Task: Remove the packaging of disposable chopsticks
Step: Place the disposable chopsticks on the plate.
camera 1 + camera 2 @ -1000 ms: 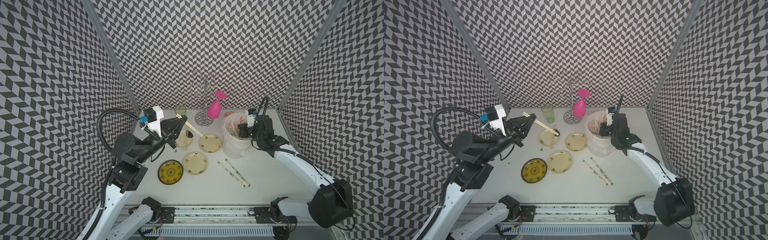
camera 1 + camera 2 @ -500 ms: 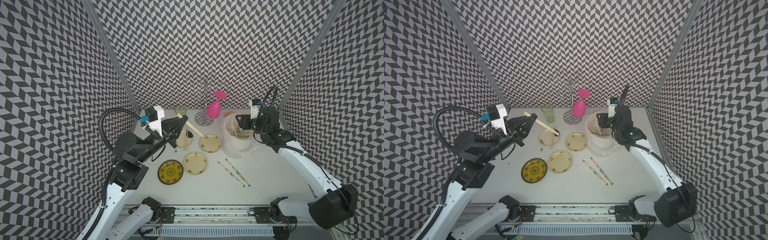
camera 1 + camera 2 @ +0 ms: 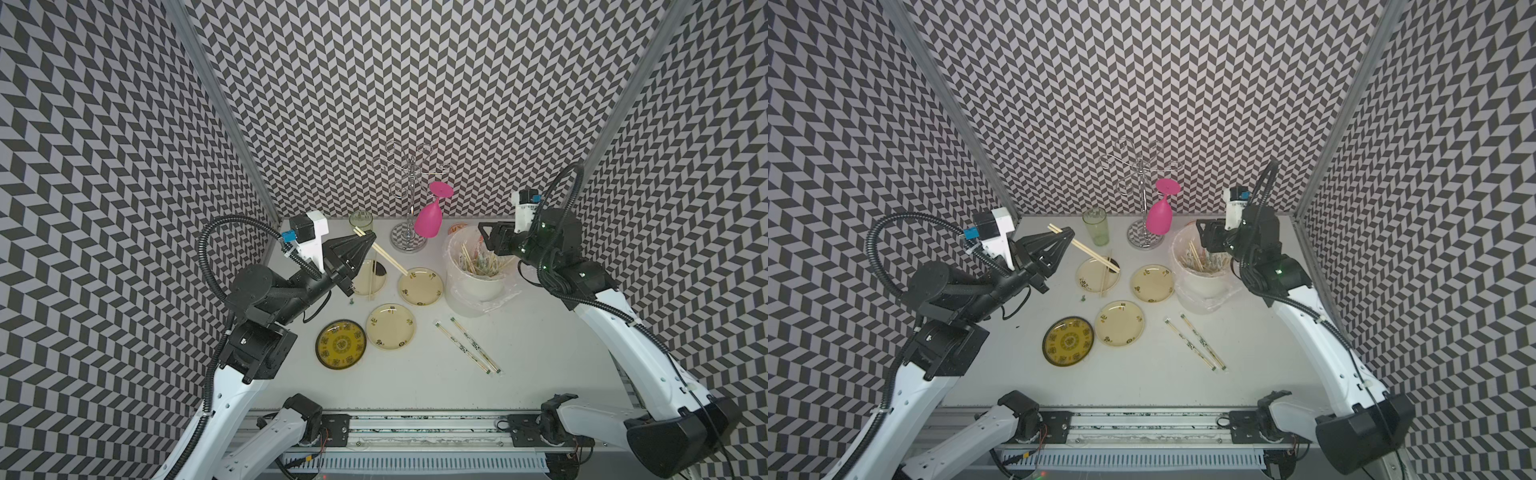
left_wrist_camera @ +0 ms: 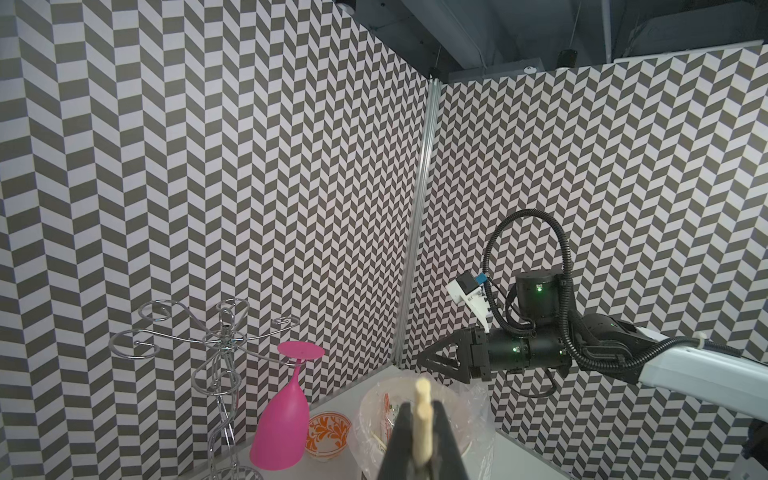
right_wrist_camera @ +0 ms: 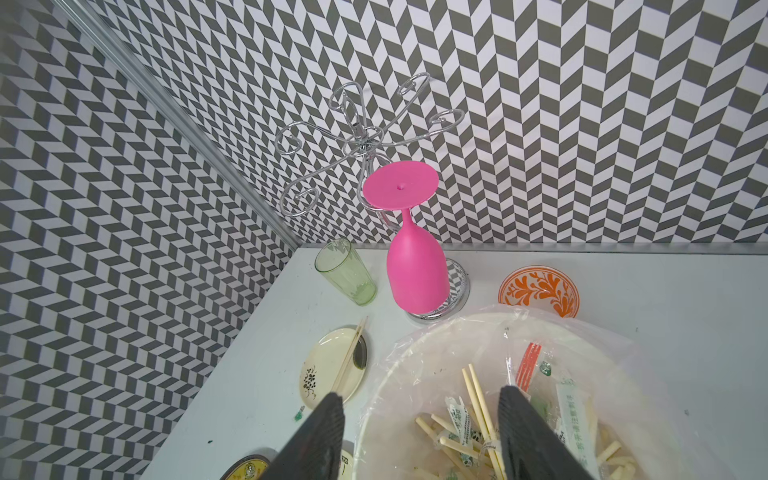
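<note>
Roughly halfway, judging by the layout. The left gripper [image 3: 368, 240] is clamped tight on a bare pair of pale tan bamboo chopsticks [image 3: 390, 261], held up at a slant over the far-left plates, with no sleeve on it. A second bare tan pair [image 3: 1105, 274] lies across the far-left cream plate [image 3: 360, 286].

The right gripper [image 3: 484, 239] hangs over the white bucket [image 3: 473, 286] at far right, jaws wide apart with nothing between them. The bucket's crinkled clear bag liner [image 3: 498, 295] holds discarded clear printed sleeves with green marks [image 5: 571, 415] plus loose pale sticks. Which sleeve went in last, I can't tell.

Left to do: two unopened clear panda-print sleeves [image 3: 462, 348] with chopsticks inside lie side by side on the white table [image 3: 540, 332], near and right of the plates, well apart from both grippers.

The far-right cream plate [image 3: 420, 286], the near cream plate [image 3: 390, 326] and the dark yellow patterned plate [image 3: 340, 344] have no chopsticks. Likely next: set the held pair down, then fetch a wrapped pair.
</note>
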You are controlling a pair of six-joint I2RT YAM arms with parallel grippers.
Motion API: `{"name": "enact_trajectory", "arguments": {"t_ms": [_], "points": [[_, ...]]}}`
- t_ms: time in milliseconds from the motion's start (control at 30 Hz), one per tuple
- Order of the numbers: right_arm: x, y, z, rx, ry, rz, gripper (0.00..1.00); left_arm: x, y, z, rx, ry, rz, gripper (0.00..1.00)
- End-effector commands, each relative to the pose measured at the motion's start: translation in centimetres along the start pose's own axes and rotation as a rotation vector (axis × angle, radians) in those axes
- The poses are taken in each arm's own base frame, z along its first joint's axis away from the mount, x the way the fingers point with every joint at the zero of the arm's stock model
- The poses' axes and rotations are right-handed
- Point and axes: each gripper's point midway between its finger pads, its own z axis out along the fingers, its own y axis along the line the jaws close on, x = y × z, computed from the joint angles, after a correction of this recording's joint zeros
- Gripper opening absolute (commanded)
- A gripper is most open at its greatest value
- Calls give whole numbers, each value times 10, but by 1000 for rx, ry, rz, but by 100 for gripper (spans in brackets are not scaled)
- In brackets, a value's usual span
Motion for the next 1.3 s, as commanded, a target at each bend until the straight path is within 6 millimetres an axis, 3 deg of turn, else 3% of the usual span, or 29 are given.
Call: {"name": "enact_trajectory", "arguments": {"t_ms": [0, 100, 200, 333, 400, 567, 700, 900, 1267], "points": [[-12, 7, -13, -26, -66, 15, 61, 3, 0, 1, 2, 26, -23, 0], [0, 5, -1, -17, 34, 3, 59, 6, 2, 3, 4, 38, -43, 0], [-9, 22, -10, -86, 13, 3, 53, 15, 5, 8, 2, 77, -75, 0], [-34, 64, -44, -231, -127, -45, 52, 32, 10, 15, 0, 129, -134, 0], [-35, 97, -57, -344, -137, -87, 52, 42, 10, 22, 27, 170, -170, 0], [5, 181, -72, -646, -5, -148, 52, 58, 1, 35, 158, 267, -198, 0], [47, 223, -89, -881, 105, -161, 51, 59, -11, 34, 282, 299, -188, 0], [78, 231, -88, -889, 184, -228, 48, 60, -30, 28, 420, 316, -210, 0], [96, 236, -85, -927, 244, -265, 36, 53, -43, 22, 519, 308, -206, 0]]}}
